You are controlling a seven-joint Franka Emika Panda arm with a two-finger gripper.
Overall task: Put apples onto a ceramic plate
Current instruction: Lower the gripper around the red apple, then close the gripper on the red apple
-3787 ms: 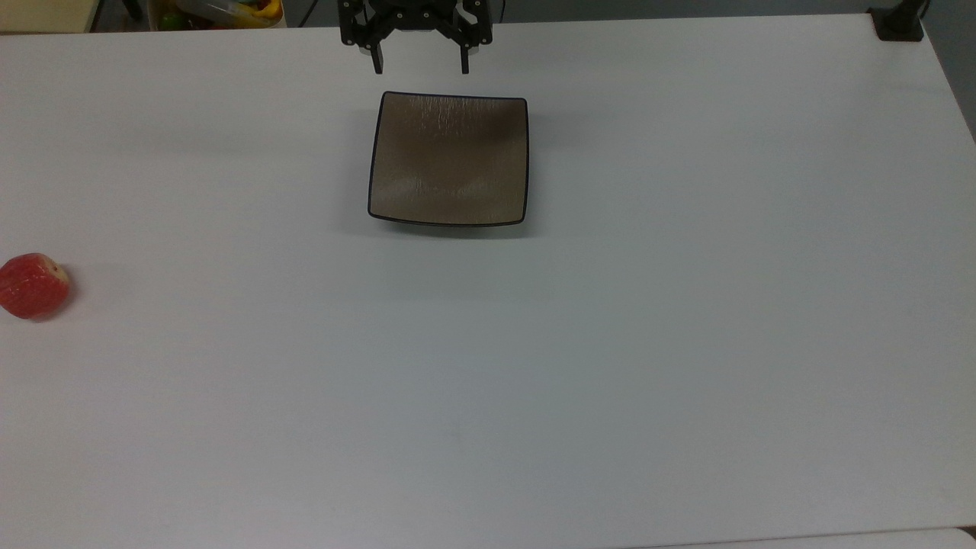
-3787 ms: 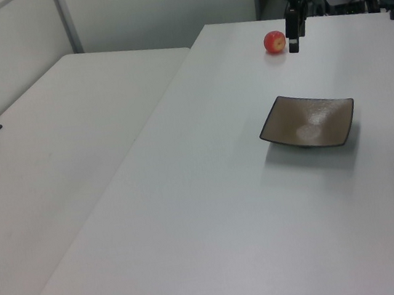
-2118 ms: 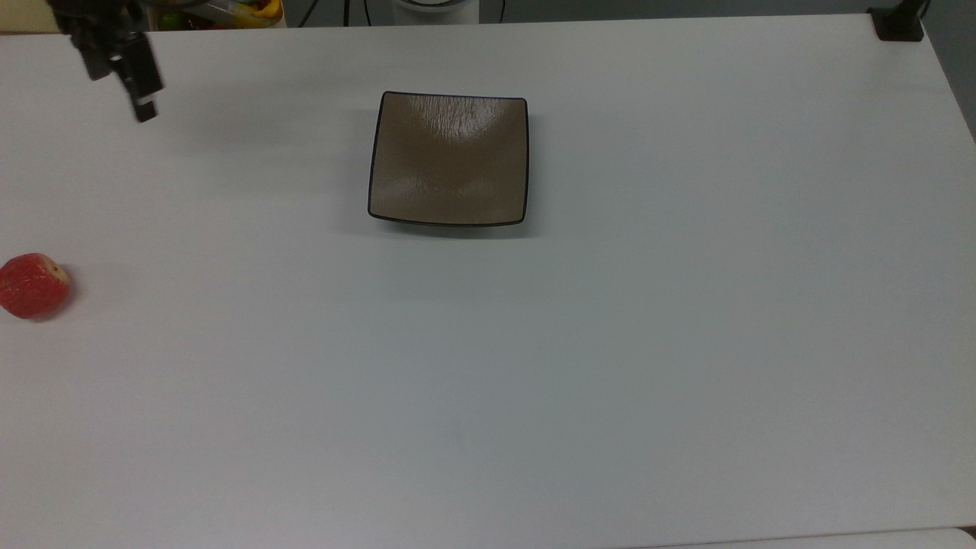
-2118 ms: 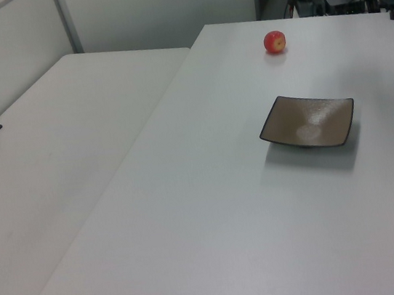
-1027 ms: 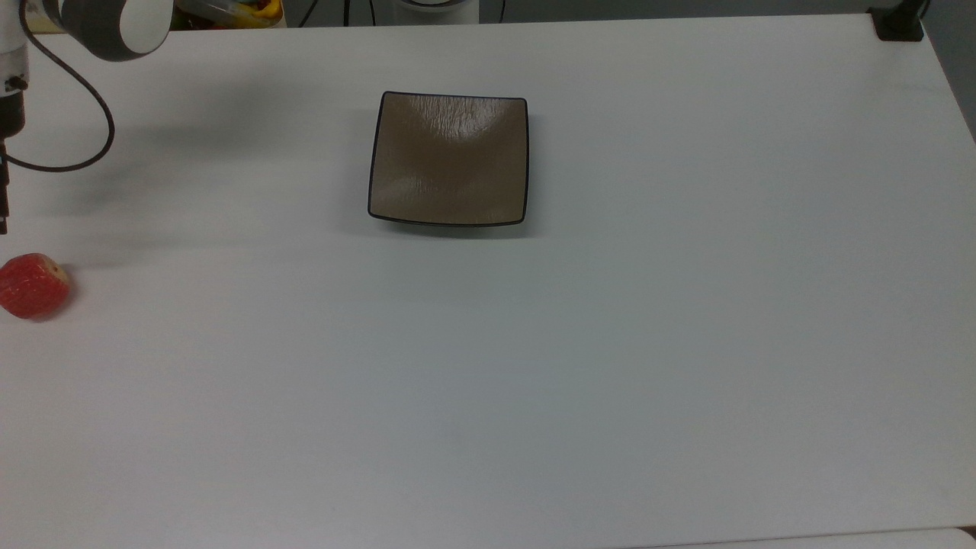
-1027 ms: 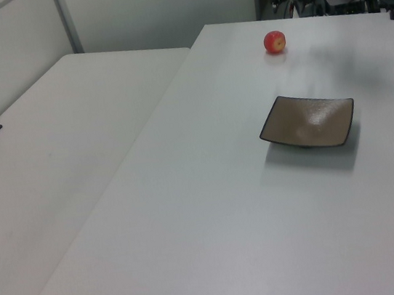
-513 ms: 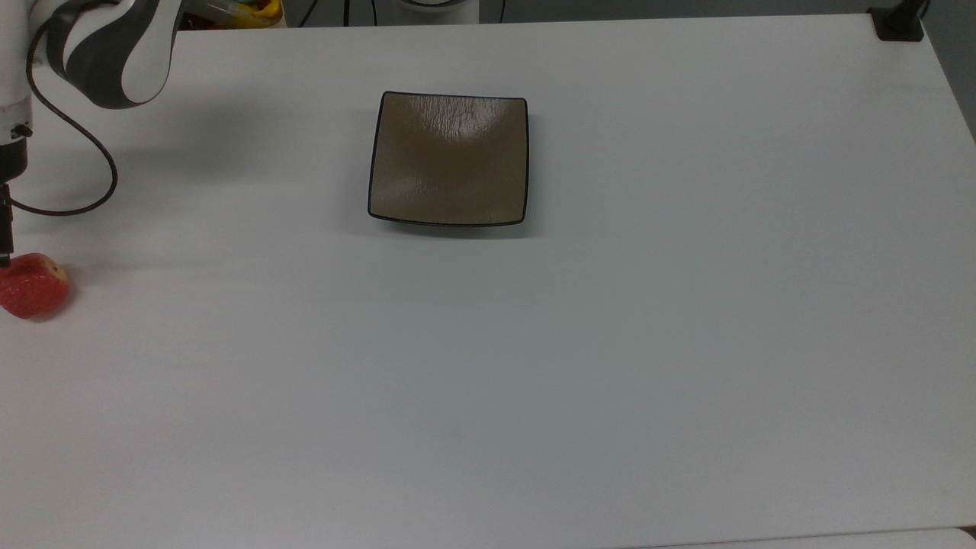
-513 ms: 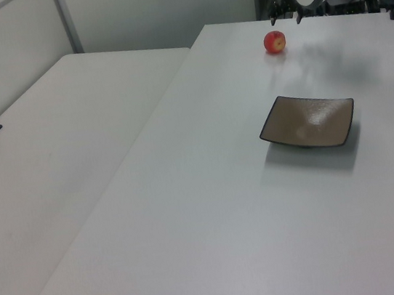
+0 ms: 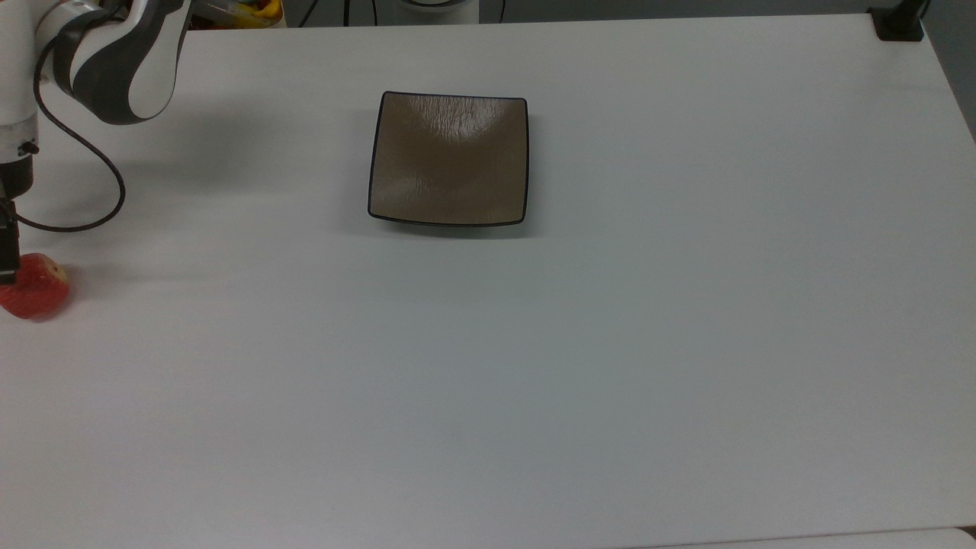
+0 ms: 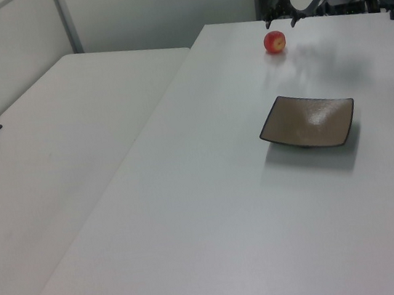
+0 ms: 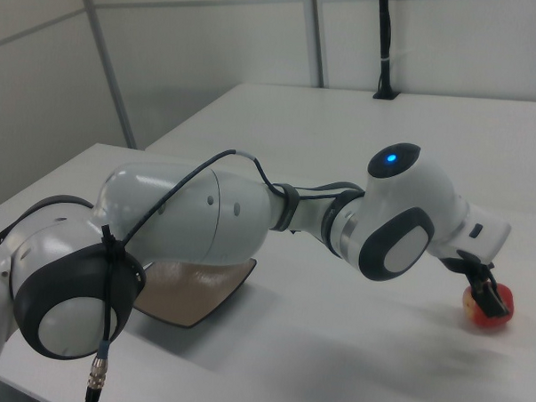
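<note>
Arm: I see it stretched out low over the table (image 9: 610, 343).
Gripper (image 11: 486, 295): over the apple (image 11: 487, 308); fingers fully open.
Plate (image 9: 448, 158): well apart.

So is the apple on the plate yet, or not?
Not yet. The apple sits on the table, far toward the top view's left of the plate, which holds nothing.

Apple (image 9: 34, 288) red w/ pale yellowish patch. Plate (image 9: 448, 158) glossy brown-taupe, faint streaks, thin dark rim. Table (image 9: 610, 343) white. Arm (image 11: 249, 227) white w/ dark grey joints, blue light, black cable (image 9: 84, 152). Gripper (image 11: 488, 295) black.
</note>
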